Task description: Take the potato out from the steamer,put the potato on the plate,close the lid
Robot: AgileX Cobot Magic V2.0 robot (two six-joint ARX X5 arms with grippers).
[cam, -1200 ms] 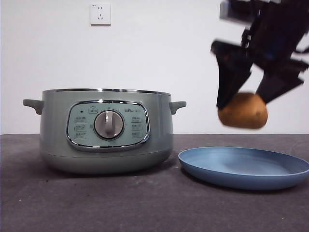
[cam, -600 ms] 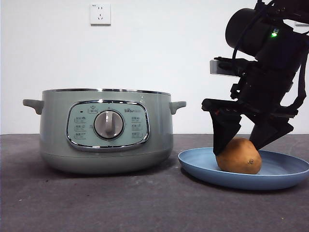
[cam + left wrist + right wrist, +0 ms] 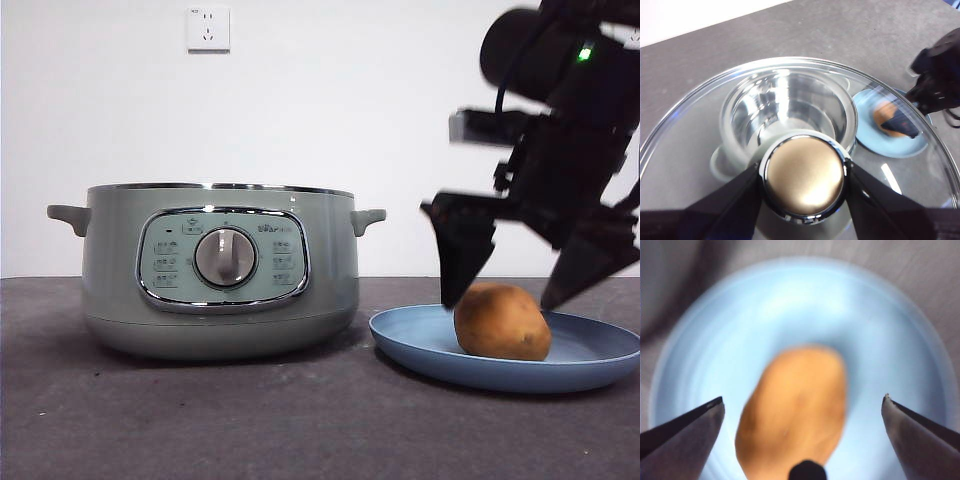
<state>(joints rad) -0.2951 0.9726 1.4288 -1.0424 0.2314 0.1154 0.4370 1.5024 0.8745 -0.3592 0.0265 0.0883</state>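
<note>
resting on the plate (image 3: 600,368), the potato (image 3: 502,322) lies free between the right gripper's (image 3: 535,285) wide-spread jaws. the left gripper (image 3: 802,182) holds the lid (image 3: 700,130) by its knob, above the open steamer (image 3: 218,270), so it's the arm nearest for closing.

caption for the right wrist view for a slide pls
Right gripper open above the potato, now resting on the blue plate.

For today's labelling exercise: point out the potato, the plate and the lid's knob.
potato (image 3: 502,322), front view, middle of its skin.
plate (image 3: 420,345), front view, near rim.
lid's knob (image 3: 805,175), left wrist view, top of its dome.
</note>
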